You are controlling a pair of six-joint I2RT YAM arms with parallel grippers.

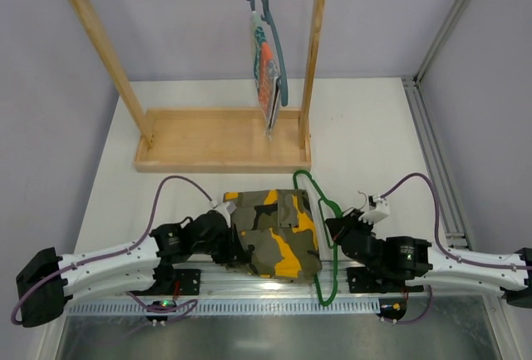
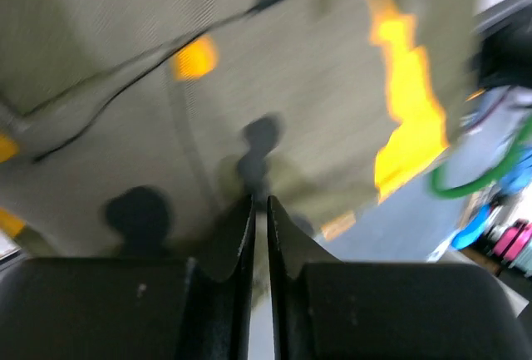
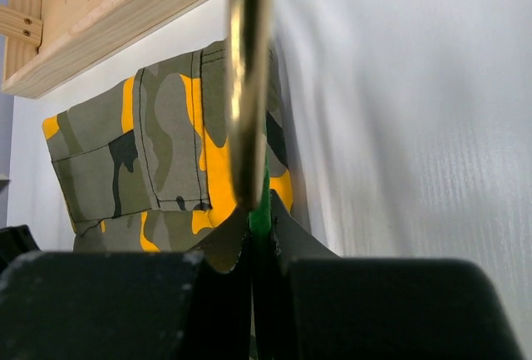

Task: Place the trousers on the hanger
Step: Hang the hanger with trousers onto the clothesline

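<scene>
Centrally, the trousers (image 1: 274, 231) lay folded on the surface (image 1: 374, 127) between the two arms, near the front of the wooden rack (image 1: 220, 140), with the hanger (image 1: 333, 273) running along their right edge. The right end effector (image 1: 335, 229) was clamped on the hanger's green neck, at the foot of its metal hook. The left end effector (image 1: 235, 248) sat at the trousers' left edge, its jaws standing almost together with only a slit between them and the tips close against the fabric; whether any cloth was pinched could not be told.
</scene>
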